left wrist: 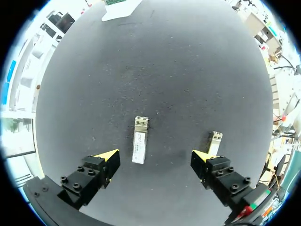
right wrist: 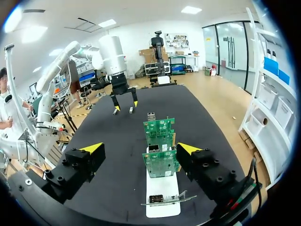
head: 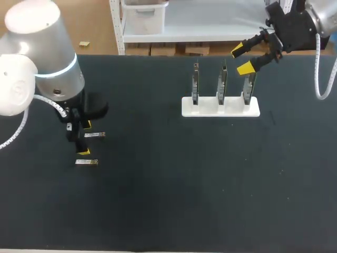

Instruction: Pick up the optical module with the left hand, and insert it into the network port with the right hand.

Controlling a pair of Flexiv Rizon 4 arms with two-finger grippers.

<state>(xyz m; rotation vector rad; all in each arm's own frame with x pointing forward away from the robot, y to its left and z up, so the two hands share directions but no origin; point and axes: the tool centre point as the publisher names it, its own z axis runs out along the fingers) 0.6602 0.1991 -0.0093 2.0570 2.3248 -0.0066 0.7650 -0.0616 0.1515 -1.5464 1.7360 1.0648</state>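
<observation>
Though ungripped, module [left wrist: 140, 147] below left claw [left wrist: 155, 158]

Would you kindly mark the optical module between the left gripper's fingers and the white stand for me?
optical module [left wrist: 140, 147]: left wrist view, middle of its metal body.
white stand [head: 208, 108]: head view, bare front of its base.

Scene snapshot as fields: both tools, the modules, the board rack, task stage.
left tool: open, empty, over the black table
optical module A: flat on the table, between the left tool's fingers, neither finger touching it
optical module B: flat on the table, just outside one finger
right tool: open, empty, above the rack
rack: white, holds three upright circuit boards
task stage: pick not yet done
</observation>
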